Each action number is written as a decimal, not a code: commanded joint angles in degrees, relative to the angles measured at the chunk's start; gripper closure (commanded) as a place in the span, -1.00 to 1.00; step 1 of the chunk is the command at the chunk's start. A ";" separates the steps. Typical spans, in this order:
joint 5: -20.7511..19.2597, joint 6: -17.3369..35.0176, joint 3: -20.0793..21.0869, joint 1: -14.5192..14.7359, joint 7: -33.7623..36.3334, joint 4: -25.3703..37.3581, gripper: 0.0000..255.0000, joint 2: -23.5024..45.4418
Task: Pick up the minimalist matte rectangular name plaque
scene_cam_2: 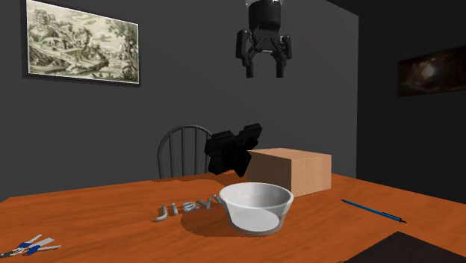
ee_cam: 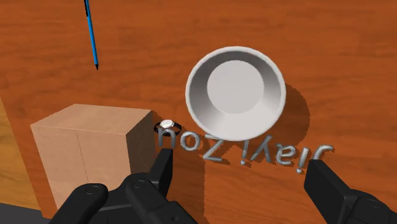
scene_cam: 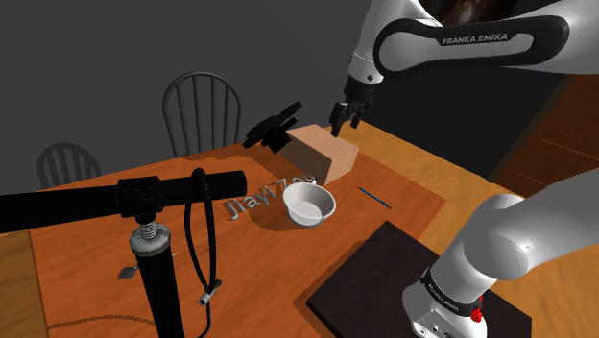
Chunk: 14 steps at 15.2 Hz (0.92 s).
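Approach step: the all-black two-finger gripper [scene_cam_2: 263, 71] hovers high, fingers apart and empty. In the shoulder view, the grey lettered name plaque [scene_cam: 259, 197] lies at the white round bowl's [scene_cam: 309, 204] nine o'clock. The next move is likely a descent astride it.

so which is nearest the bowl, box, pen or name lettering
The grey name lettering, lying right beside the white bowl; the box and pen sit farther off.

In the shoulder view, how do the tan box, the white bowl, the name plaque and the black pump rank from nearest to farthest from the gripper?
1. Nearest: tan box, right under the open gripper.
2. Next: white bowl and grey name plaque, in front of the box; too close to call.
3. Farthest: black pump, at the view's lower left.
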 commanded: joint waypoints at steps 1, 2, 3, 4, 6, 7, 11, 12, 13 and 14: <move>-0.20 3.06 0.03 -0.25 0.39 0.14 -1.00 3.70; -0.30 4.41 0.15 -0.35 0.71 0.54 -1.00 5.74; -0.42 5.71 0.27 -0.44 1.03 1.01 -1.00 7.80; -0.55 6.97 0.39 -0.53 1.36 1.56 -1.00 9.89; -0.88 9.34 0.60 -0.68 2.04 2.87 -1.00 14.14; -1.07 10.44 0.69 -0.75 2.38 3.63 -1.00 16.29; -1.96 14.29 0.97 -0.92 3.76 7.38 -1.00 25.06; -2.21 15.10 1.00 -0.92 4.10 8.49 -1.00 27.27; -2.46 15.86 1.01 -0.90 4.43 9.66 -1.00 29.50; -2.71 16.55 1.02 -0.88 4.76 10.91 -1.00 31.73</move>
